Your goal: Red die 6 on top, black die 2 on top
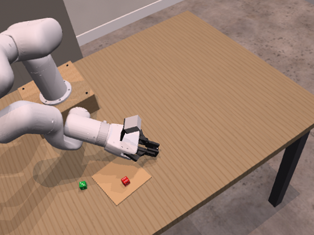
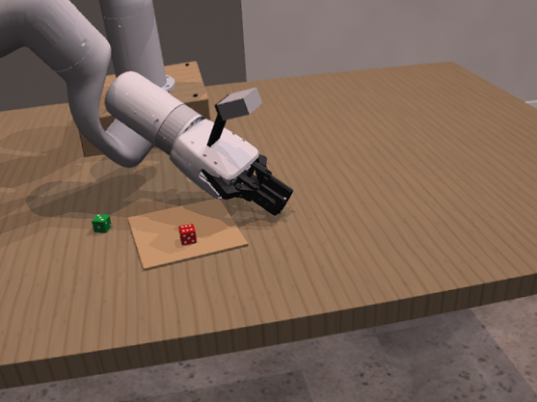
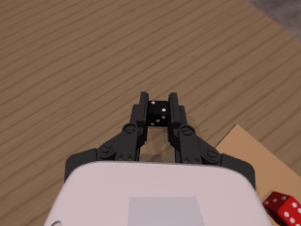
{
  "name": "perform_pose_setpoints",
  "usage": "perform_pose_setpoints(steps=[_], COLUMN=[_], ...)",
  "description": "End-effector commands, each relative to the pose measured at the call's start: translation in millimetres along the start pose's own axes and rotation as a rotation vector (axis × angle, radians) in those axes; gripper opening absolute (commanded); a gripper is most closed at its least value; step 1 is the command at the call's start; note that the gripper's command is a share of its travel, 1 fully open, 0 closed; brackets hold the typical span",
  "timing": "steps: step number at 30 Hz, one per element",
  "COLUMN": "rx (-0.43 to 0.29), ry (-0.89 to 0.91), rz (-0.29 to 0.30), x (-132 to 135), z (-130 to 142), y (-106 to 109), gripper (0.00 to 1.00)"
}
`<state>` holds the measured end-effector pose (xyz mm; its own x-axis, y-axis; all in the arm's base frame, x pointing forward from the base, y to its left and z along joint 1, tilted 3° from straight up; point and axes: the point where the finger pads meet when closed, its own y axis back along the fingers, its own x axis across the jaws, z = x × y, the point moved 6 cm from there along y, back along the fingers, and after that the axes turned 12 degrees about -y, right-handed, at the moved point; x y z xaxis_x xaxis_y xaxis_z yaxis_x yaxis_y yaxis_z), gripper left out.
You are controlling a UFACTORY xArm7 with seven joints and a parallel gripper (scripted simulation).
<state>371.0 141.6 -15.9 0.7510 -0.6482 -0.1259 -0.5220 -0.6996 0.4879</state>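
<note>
- My hand [image 1: 152, 150] [image 2: 282, 202] [image 3: 158, 103] gripped the black die [image 3: 158, 113], tilted over the tabletop [image 1: 207, 92] [image 2: 388, 235] [image 3: 71, 56] beside the mat [image 1: 116, 196] [image 2: 157, 256] [image 3: 240, 141].
- The red die [image 1: 125, 181] [image 2: 187, 234] [image 3: 284, 208] lay flat on the mat, six up.
- I saw no long axis on either cube.

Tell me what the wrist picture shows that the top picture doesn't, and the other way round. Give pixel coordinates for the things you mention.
Only the wrist view: the pips on the black die [image 3: 158, 113], which is pinched between the fingers of the end effector [image 1: 157, 149] [image 3: 158, 103].

Only the top view: the green die [image 1: 83, 185] beside the mat, the robot's wooden mounting block [image 1: 90, 101] and a dark table leg [image 1: 289, 168].

Both: the end effector, the red die [image 1: 125, 181] [image 3: 286, 208] on the mat [image 1: 116, 196] [image 3: 242, 146], and part of the wooden table [image 1: 190, 79] [image 3: 71, 61].
</note>
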Motion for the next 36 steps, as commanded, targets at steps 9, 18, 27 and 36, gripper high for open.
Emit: perform_pose_setpoints(steps=[9, 18, 27, 36], rx=[0.002, 0.002, 0.002, 0.002], ry=[0.001, 0.001, 0.001, 0.001], rz=[0.000, 0.000, 0.000, 0.000], x=[1.1, 1.3, 1.3, 1.3], z=[4.7, 5.2, 5.2, 5.2], y=[-3.1, -3.4, -3.4, -3.4], gripper=[0.15, 0.15, 0.15, 0.15])
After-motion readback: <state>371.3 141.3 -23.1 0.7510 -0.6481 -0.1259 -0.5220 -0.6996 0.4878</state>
